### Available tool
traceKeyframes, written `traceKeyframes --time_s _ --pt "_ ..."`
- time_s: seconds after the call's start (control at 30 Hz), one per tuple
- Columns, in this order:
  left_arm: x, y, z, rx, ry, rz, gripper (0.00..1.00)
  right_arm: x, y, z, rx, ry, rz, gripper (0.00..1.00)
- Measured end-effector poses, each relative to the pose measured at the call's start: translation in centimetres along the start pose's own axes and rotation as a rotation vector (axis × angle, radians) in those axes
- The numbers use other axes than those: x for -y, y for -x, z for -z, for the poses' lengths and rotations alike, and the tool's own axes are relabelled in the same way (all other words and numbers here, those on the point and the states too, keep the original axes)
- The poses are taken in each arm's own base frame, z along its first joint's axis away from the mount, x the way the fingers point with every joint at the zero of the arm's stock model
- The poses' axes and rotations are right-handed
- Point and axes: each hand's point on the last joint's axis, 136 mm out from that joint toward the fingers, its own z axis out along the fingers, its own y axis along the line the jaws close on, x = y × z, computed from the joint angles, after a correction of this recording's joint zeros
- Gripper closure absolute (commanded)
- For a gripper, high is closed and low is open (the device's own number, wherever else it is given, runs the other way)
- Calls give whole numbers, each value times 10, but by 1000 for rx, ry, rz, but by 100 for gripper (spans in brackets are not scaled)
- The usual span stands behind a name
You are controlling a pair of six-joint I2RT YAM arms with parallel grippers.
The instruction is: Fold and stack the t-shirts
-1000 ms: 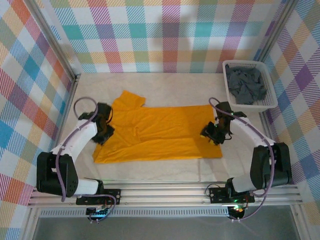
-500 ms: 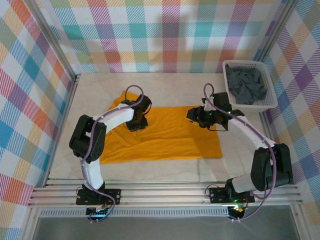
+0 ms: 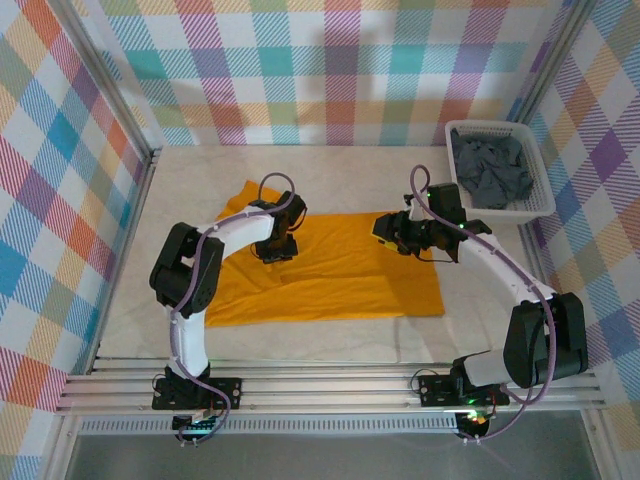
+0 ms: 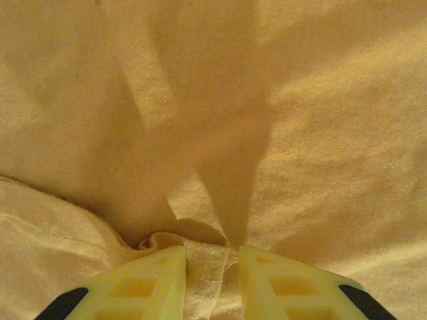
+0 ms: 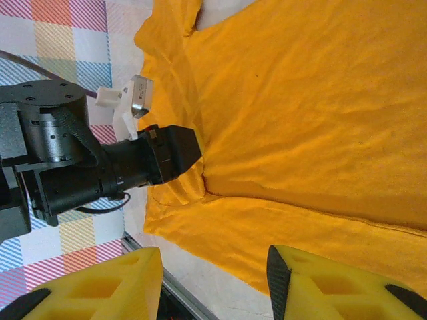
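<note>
Orange-yellow t-shirt [image 3: 340, 275]: spread nearly flat, left of the white basket [image 3: 545, 208]; no finished fold apparent, so judged early in folding. Dark grey t-shirts [image 3: 490, 170]: crumpled inside the basket; folding and stacking of all outstanding. Left gripper [image 3: 275, 248]: far left of the basket, part open low over the orange cloth, plain at the left wrist [image 4: 212, 257], too small to judge from overhead. Right gripper [image 3: 386, 232]: nearer the basket, jaws released and empty above the shirt, clear at the right wrist [image 5: 213, 257].
</note>
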Motion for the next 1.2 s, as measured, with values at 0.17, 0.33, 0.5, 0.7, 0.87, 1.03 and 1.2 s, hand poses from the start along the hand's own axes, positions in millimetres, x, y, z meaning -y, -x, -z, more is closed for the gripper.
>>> traceKeyframes --time_s 0.17,0.33,0.5,0.7,0.87,1.03,1.2 --pt "-2 1 -1 9 13 -13 79 -1 1 0 5 5 -5 54" --pt "-3 2 -1 14 19 -21 87 -2 1 0 4 6 -11 55" --pt "-4 3 -1 16 22 -32 97 -2 1 0 3 8 -11 56" --pt "-3 3 0 19 19 -35 100 -2 1 0 2 8 -11 56" --pt "0 6 5 37 3 -33 100 -2 1 0 3 8 -11 56" --pt "8 7 20 71 -29 -45 100 -2 2 -1 5 10 -8 57" --pt "16 2 23 76 -50 -71 100 -1 4 -2 7 11 -7 57"
